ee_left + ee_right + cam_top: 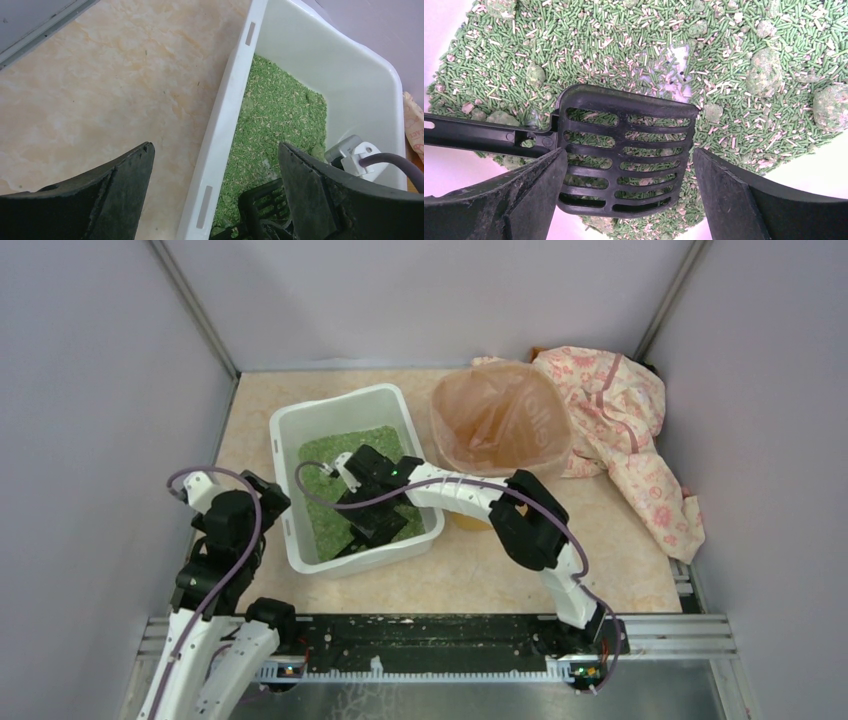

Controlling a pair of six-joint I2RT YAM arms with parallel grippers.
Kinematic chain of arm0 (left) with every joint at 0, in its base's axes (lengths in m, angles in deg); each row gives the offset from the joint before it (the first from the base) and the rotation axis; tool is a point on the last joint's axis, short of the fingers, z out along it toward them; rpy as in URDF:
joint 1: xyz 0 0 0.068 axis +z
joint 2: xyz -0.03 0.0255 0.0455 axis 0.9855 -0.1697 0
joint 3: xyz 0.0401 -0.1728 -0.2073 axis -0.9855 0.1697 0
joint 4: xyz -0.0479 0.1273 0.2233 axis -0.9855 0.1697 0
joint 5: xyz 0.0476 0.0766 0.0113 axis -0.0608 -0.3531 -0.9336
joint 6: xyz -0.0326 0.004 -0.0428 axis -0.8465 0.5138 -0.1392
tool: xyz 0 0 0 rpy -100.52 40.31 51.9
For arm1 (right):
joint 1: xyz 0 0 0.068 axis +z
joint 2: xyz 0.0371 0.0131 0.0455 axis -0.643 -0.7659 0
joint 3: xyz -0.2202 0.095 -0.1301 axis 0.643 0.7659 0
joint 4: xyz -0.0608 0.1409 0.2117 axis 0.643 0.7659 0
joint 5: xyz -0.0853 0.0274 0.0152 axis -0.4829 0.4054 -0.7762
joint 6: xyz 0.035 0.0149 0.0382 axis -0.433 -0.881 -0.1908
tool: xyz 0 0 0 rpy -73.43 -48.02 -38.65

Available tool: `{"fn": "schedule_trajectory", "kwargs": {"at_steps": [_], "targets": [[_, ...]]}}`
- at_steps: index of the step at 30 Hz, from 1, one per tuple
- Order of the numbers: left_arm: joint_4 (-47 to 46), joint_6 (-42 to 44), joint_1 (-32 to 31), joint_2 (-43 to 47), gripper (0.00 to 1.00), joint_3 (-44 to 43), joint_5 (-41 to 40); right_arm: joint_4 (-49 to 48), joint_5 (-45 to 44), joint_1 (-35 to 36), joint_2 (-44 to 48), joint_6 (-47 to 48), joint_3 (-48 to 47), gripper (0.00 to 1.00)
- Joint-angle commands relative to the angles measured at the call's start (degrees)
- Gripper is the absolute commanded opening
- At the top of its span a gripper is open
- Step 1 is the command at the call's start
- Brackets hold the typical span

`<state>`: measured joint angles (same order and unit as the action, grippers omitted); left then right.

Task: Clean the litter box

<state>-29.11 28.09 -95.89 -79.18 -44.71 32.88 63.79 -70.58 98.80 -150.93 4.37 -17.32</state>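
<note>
Black slotted plastic scoop [624,101] rests on green, clumpy pellet litter [624,45].

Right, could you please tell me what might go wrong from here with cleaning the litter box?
1. The right gripper hangs open over the slotted head of the scoop, not its handle; closing there could give a slipping hold.
2. The left gripper is open over the wall of the litter box; clamping and tugging might tip it and spill litter.
3. The bin stands beyond the box rim, so clumps may fall on the table on the way.
</note>
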Motion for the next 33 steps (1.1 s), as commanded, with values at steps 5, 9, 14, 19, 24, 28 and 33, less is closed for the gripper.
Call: {"fn": "schedule_trajectory", "kwargs": {"at_steps": [5,9,14,19,24,28,33], "targets": [[1.52,0.93,-0.07,-0.52,0.99,-5.54,-0.82,3.75,-1.43,2.08,-5.32,-0.77,1.38,0.98],[2.65,0.58,-0.07,-0.19,0.99,-5.58,-1.00,4.20,0.88,1.99,-10.10,-0.29,-2.94,0.96],[3.98,0.44,-0.07,0.87,0.99,-5.59,-1.65,4.63,4.50,0.71,-13.52,-0.21,-10.55,0.76],[5.50,0.47,-0.07,1.40,0.99,-6.49,-2.13,6.00,6.44,-1.75,-14.98,0.00,-16.22,0.46],[4.79,0.30,-0.07,2.42,0.99,-5.19,-0.62,6.30,5.08,-2.62,-12.52,-0.50,-15.86,0.07],[2.84,2.69,-0.07,-0.10,0.99,-3.09,1.57,6.53,2.21,-2.62,-9.29,-0.91,-14.93,0.00],[0.77,4.89,-0.07,-5.25,0.99,-2.23,1.37,5.70,0.44,-2.82,-5.88,-0.92,-13.90,0.00]]}}
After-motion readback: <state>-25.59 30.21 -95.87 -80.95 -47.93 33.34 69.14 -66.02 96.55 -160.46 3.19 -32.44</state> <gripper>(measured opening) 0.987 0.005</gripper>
